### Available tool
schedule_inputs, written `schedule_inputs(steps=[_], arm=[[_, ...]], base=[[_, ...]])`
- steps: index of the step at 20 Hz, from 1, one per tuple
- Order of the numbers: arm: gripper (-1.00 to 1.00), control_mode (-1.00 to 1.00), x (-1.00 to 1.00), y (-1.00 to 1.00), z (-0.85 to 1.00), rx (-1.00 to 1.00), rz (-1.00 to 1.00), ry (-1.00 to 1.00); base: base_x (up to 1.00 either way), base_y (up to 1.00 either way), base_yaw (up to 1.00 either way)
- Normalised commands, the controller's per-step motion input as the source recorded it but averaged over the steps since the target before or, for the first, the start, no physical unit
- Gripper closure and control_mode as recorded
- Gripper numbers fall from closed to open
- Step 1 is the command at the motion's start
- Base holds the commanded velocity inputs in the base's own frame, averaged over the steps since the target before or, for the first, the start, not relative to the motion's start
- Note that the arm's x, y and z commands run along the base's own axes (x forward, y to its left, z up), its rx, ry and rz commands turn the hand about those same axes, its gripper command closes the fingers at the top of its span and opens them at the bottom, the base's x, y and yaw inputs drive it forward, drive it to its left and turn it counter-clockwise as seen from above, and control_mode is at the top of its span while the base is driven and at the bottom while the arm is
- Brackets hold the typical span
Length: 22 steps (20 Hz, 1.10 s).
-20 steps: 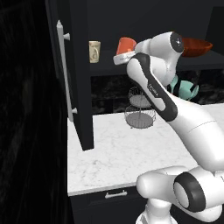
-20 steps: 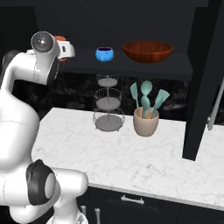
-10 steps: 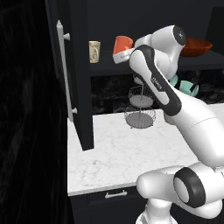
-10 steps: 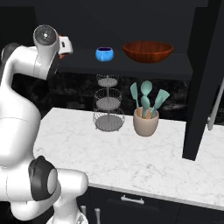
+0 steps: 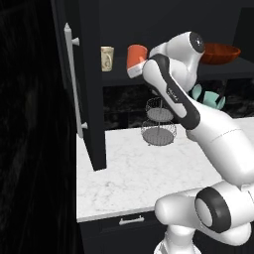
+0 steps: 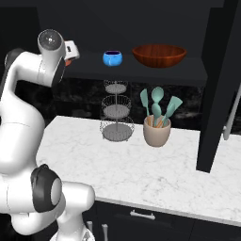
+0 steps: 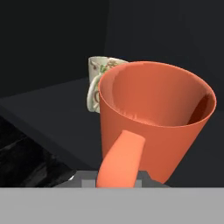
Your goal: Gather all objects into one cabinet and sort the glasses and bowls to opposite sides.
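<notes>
My gripper point(image 5: 135, 71) is shut on the orange-red glass point(image 5: 136, 55), holding it slightly tilted at shelf height inside the black cabinet point(image 5: 92, 99), just right of the cream-beige glass point(image 5: 106, 58). In the hand view the orange-red glass point(image 7: 153, 118) is close up, its handle pointing at the camera, and the beige glass point(image 7: 97, 78) stands right behind it. The small blue bowl point(image 6: 112, 58) and the wide red-brown bowl point(image 6: 159, 54) stand further right on the same dark shelf point(image 6: 141, 71). My fingertips are hidden by the glass.
A three-tier wire basket stand point(image 6: 116, 113) and a beige pot of teal utensils point(image 6: 156, 131) stand on the white marble counter point(image 6: 155, 174) under the shelf. The cabinet's open doors point(image 6: 216, 94) jut out on both sides; the left one carries a pale bar handle point(image 5: 74, 84).
The arm has carried the orange-red glass a little left and down, closer to the beige glass. The bowls and the beige glass have not moved.
</notes>
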Motion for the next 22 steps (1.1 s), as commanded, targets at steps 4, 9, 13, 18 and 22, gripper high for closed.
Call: schedule_inputs(steps=[4, 9, 13, 18, 22], arm=[[1.0, -1.0, 0.28, 0.0, 0.0, -0.07, 0.0, 0.0], [1.0, -1.0, 0.23, 0.0, 0.0, -0.06, 0.0, 0.01], [1.0, -1.0, 0.13, 0.0, -0.02, -0.03, 0.0, 0.02], [1.0, -1.0, 0.2, 0.0, -0.08, 0.0, 0.0, 0.03], [1.0, -1.0, 0.33, 0.07, -0.13, 0.0, 0.0, 0.06]], base=[[0.0, 0.0, 0.0], [0.0, 0.0, 0.0], [0.0, 0.0, 0.0], [0.0, 0.0, 0.0], [0.0, 0.0, 0.0]])
